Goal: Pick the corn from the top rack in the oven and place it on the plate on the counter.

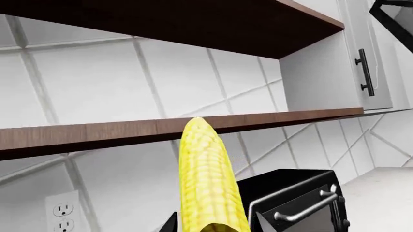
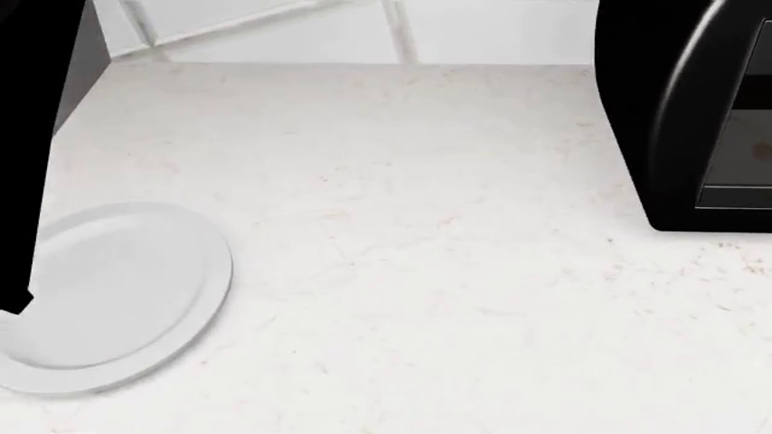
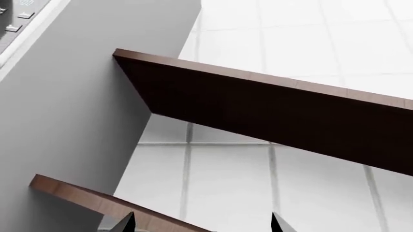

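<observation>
The bright yellow corn (image 1: pixel 205 179) stands between the two dark fingers of my left gripper (image 1: pixel 213 225), which is shut on its thick end. Its tapered tip points up toward the wall shelves. The white plate (image 2: pixel 115 294) lies on the white counter (image 2: pixel 410 253) at the lower left of the head view. A black shape (image 2: pixel 36 136) at that view's left edge covers part of the plate's rim. My right gripper (image 3: pixel 202 223) is open with nothing between its tips and faces the tiled wall. The oven is in view.
A small black countertop appliance (image 2: pixel 688 108) with a silver handle (image 1: pixel 306 208) stands on the counter at the right. Two dark wooden shelves (image 1: pixel 96 133) run along the tiled wall, next to a white cabinet (image 1: pixel 368 53). A wall outlet (image 1: pixel 63 215) sits below them.
</observation>
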{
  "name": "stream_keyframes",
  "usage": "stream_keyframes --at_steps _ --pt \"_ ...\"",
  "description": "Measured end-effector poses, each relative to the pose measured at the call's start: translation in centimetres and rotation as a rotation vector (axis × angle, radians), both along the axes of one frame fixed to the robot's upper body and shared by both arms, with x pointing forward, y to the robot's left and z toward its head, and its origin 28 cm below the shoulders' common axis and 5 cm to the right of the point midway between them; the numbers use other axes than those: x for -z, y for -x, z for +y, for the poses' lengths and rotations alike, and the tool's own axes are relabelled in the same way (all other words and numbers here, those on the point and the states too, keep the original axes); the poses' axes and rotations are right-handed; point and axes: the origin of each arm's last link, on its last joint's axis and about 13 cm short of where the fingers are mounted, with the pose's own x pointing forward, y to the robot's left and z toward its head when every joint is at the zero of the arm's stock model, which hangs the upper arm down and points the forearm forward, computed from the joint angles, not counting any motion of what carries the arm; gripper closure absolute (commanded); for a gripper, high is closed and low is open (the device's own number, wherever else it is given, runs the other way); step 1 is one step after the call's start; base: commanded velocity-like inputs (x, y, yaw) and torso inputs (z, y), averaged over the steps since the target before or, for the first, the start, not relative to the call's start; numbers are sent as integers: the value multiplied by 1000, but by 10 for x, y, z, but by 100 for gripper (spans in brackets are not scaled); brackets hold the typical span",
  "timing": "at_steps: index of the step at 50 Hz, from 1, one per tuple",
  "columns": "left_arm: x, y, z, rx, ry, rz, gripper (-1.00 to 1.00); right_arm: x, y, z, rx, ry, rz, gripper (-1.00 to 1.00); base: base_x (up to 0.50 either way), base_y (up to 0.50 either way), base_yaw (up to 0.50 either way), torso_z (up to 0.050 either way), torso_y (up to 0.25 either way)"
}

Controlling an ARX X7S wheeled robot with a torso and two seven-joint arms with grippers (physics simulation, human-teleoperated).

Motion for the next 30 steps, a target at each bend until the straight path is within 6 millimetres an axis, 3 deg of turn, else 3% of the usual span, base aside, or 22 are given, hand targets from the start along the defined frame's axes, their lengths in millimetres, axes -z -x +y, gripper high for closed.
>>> stream_keyframes --at_steps 30 --pt "3 -3 5 -36 -1 3 100 -4 2 1 -15 -20 -11 -100 0 0 0 0 0"
